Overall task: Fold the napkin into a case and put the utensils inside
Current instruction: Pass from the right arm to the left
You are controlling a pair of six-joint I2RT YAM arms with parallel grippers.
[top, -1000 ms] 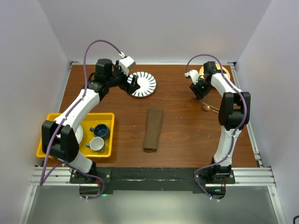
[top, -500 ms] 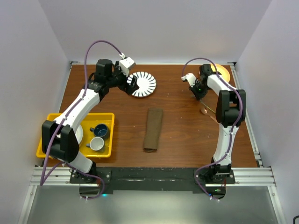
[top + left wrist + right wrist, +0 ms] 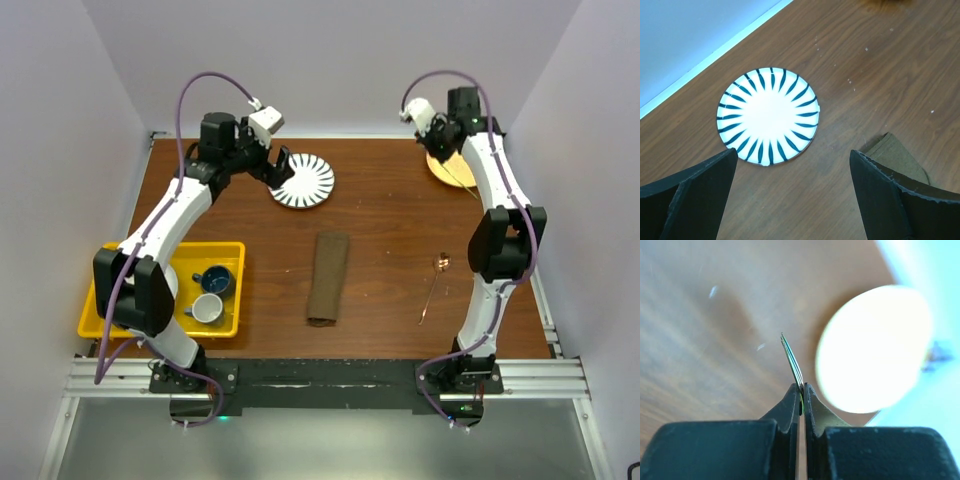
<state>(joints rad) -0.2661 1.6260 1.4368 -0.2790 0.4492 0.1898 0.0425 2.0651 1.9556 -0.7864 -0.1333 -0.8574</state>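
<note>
Both jaws of my right gripper [image 3: 800,390] are pinching the silvery utensil [image 3: 792,360] edge-on over the far-right corner, the case [image 3: 327,278] is lying near the middle of the table, long axis running near-to-far, and my left gripper [image 3: 793,155] is hanging spread.

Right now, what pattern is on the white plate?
The plate has dark stripes fanning outward; clearest in left wrist view.

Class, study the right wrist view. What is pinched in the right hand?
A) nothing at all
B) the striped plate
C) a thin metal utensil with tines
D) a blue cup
C: the right hand is closed on a thin metal utensil, and its tines stick out past the fingertips.
</note>
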